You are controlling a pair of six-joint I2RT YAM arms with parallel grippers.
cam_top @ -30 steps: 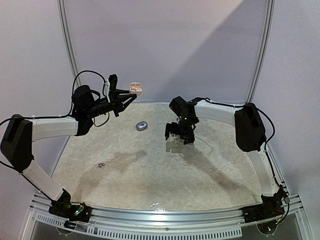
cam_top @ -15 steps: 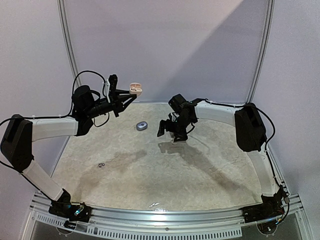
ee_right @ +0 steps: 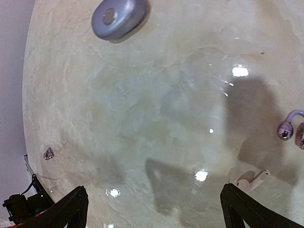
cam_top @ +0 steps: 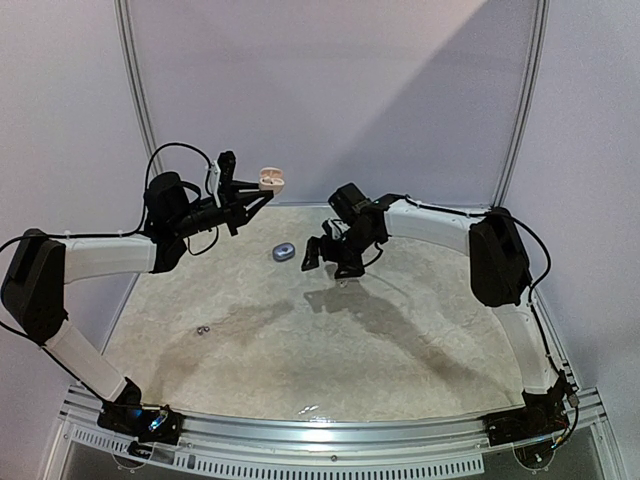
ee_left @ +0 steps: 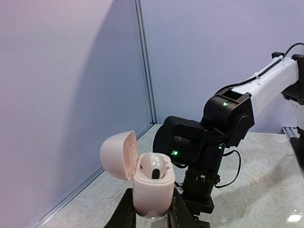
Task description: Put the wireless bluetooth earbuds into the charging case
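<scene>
My left gripper (cam_top: 262, 186) is raised at the back left, shut on an open pink charging case (ee_left: 152, 189) held upright between its fingers (ee_left: 124, 211). One whitish earbud (ee_left: 155, 166) sits in the case, whose lid (ee_left: 116, 154) is tipped back. My right gripper (cam_top: 328, 258) hovers open above the table, nothing between its fingertips (ee_right: 71, 209). Below it a small whitish earbud (ee_right: 254, 179) lies on the marble. A dark earbud (ee_right: 48, 153) shows far left, also at the left in the top view (cam_top: 203, 329).
A shut grey case (cam_top: 283, 252) lies on the table just left of my right gripper, top left in the right wrist view (ee_right: 118, 16). Two shiny purplish pieces (ee_right: 289, 128) sit at that view's right edge. The right arm (ee_left: 204, 142) stands close behind the pink case.
My right gripper has swung left and toward the back, closer to the grey case, still open. The left gripper and pink case have not moved.
</scene>
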